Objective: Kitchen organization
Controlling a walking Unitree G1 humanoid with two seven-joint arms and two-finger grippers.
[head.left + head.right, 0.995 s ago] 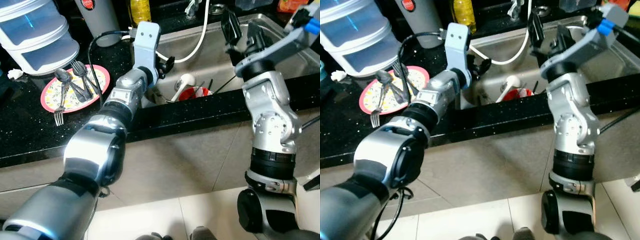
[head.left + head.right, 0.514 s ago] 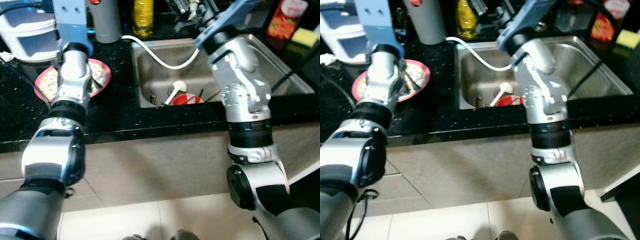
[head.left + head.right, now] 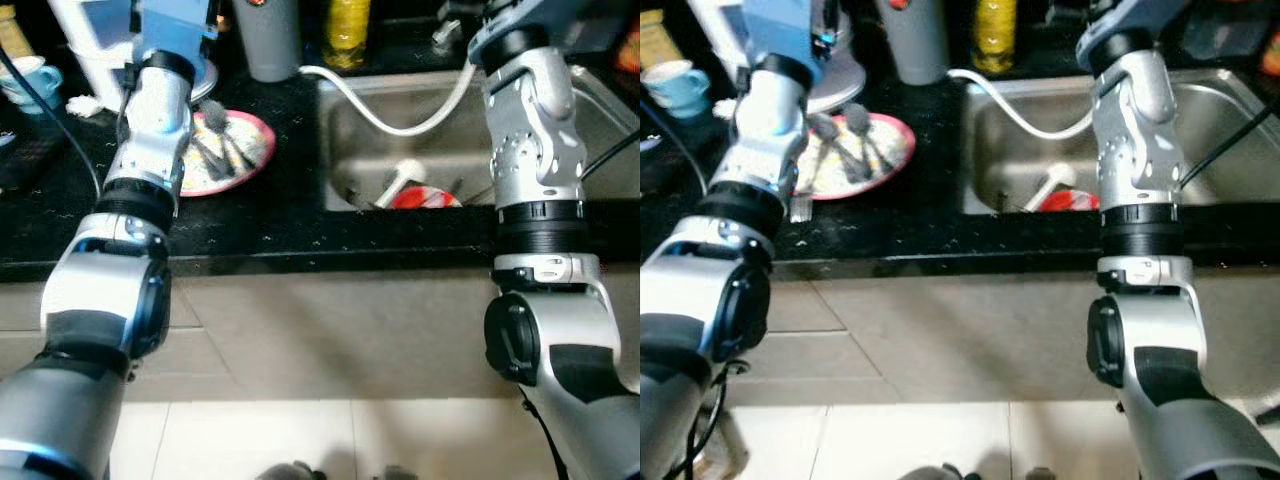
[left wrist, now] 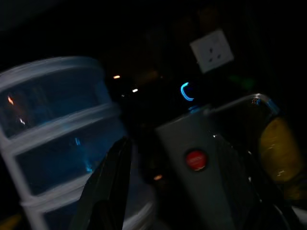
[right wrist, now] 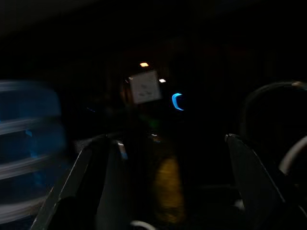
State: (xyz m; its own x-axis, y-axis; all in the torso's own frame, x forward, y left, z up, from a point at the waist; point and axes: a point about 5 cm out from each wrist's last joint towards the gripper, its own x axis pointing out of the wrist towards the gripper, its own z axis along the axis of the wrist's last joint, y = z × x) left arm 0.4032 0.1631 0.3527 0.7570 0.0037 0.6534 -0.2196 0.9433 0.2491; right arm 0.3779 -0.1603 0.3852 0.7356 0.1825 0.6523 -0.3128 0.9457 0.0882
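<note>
A: What do the eye views give?

B: Take the sink [image 3: 560, 110] as the mark. It is set in a black counter [image 3: 250, 225]. Just left of it on the counter lies a pink plate [image 3: 245, 160] carrying forks and spoons [image 3: 215, 145]. Behind the plate, still left of the sink, stands a grey flask [image 3: 265, 40], and a yellow bottle [image 3: 345, 30] stands beyond the sink's back left corner. A white hose [image 3: 400, 115] curves down into the sink, where a red dish [image 3: 425, 197] and a white utensil [image 3: 400, 180] lie near the front wall. Far left of the sink sits a blue cup [image 3: 25, 75].

A: And the arms?

B: The left arm reaches over the counter left of the sink, its wrist above the plate's far side. The right arm rises over the sink's front edge.

A: The left wrist view?

B: Dark and blurred. The left pincer [image 4: 192, 191] faces the flask, with its red button, and a stack of clear tubs [image 4: 53, 139] farther from the sink. One finger [image 4: 108, 187] is plain; the other is lost in the dark, so I cannot tell its state.

A: The right wrist view?

B: Also dark. The right pincer [image 5: 168, 187] is released, its fingers [image 5: 81, 187] spread wide apart with nothing between them. Ahead is a wall socket [image 5: 144, 87] and a small blue light [image 5: 176, 101].
</note>
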